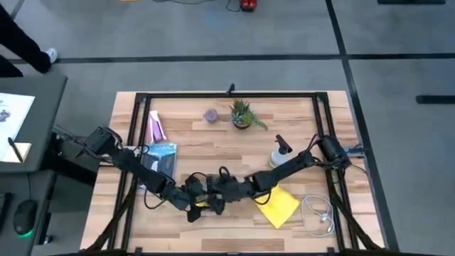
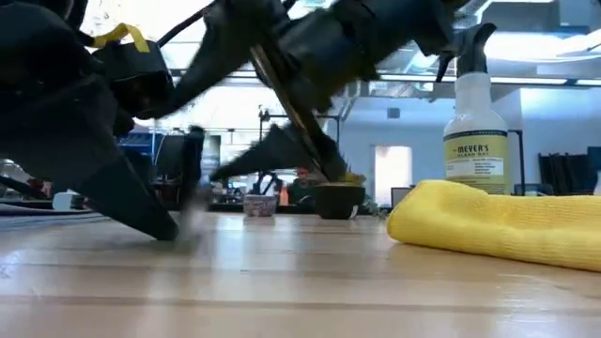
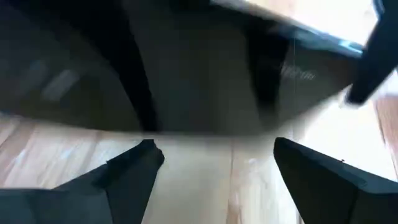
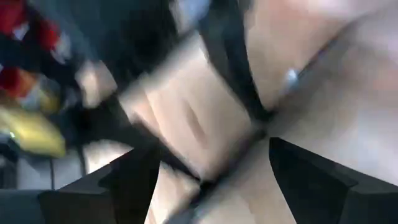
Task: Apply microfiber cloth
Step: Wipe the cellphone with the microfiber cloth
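1. High view — the microfiber cloth (image 1: 279,205) lies flat on the table (image 1: 298,121), just right of the right gripper (image 1: 219,200) and not held. The wiping looks not yet begun. Both arms stretch inward, with the left gripper (image 1: 190,206) almost meeting the right one.

2. Low view — the cloth (image 2: 498,220) rests untouched, folded, in front of a spray bottle (image 2: 475,122).

3. Left wrist view — its fingers (image 3: 127,174) stand wide apart, holding nothing; a dark blurred shape lies just ahead.

4. Right wrist view — its fingers (image 4: 134,177) are likewise wide apart and empty.
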### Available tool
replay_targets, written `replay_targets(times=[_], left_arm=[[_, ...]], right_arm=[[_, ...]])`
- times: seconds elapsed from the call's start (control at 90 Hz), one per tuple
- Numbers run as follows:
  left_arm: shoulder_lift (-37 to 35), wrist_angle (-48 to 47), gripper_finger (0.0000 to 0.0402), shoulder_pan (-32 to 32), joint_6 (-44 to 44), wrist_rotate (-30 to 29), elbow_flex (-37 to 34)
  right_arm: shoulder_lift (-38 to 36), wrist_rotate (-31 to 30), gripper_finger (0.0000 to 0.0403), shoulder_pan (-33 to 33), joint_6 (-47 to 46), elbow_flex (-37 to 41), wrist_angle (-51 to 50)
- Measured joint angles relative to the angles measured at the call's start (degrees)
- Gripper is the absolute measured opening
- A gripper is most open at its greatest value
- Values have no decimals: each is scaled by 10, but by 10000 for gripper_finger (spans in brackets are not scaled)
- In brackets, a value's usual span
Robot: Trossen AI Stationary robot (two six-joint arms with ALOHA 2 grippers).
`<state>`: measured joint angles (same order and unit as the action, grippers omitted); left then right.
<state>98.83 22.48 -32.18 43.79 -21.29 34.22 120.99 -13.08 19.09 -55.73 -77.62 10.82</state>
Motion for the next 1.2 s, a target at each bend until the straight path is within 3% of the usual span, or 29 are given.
replay_targets(times=[0.322, 0.567, 0.822, 0.989, 1.2], left_arm=[[-3, -18, 301, -3, 5, 13, 0], [-58, -120, 301, -28, 44, 26, 0], [-80, -121, 301, -33, 5, -37, 0], [-68, -116, 301, -16, -19, -104, -1], [-68, -86, 301, -12, -49, -118, -1]], right_arm=[[2, 6, 286, -2, 19, 1, -4], [-15, -26, 286, 0, 74, 2, -132], [-118, -110, 286, 32, 156, 1, -334], [-144, -133, 286, 79, 86, 1, -486], [-103, -154, 286, 169, -89, 1, -628]])
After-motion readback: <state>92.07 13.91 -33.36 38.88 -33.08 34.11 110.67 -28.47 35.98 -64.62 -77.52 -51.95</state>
